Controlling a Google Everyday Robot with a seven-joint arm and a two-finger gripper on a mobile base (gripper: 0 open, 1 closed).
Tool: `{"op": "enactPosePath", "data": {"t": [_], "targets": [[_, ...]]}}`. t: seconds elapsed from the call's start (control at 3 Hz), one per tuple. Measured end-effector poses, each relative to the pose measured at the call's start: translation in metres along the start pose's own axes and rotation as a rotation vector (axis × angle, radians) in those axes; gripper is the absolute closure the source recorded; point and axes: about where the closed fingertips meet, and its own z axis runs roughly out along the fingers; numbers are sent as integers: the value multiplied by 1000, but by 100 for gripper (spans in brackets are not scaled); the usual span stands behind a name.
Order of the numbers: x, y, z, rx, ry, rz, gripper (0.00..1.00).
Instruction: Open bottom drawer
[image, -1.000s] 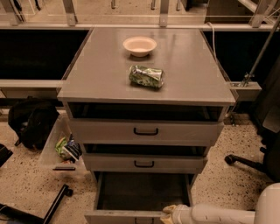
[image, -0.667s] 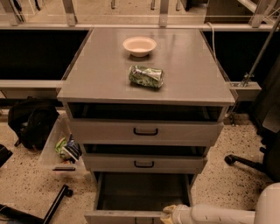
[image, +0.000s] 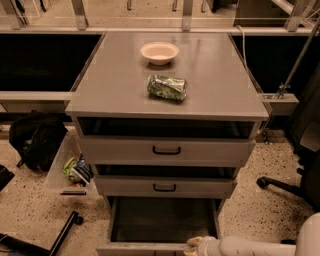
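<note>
The bottom drawer (image: 160, 220) stands pulled out toward me, and its plain grey inside shows with nothing in it. Its front edge runs along the bottom of the camera view, and the handle is cut off below the frame. My gripper (image: 194, 245) sits at that front edge, right of centre, at the end of my white arm (image: 255, 246) coming in from the lower right. The middle drawer (image: 165, 186) and the top drawer (image: 166, 149) above it are closed, each with a black bar handle.
On the grey cabinet top (image: 110, 85) lie a crumpled green bag (image: 167, 87) and a pale bowl (image: 159, 52). Left of the cabinet are a black backpack (image: 35, 142) and a clear bin (image: 70, 170) of items. A chair base (image: 285, 185) stands at right.
</note>
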Motion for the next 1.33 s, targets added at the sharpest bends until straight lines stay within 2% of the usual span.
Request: {"op": "enactPosePath", "data": {"t": [1.33], "targets": [[12, 17, -10, -2, -8, 24, 100]]}}
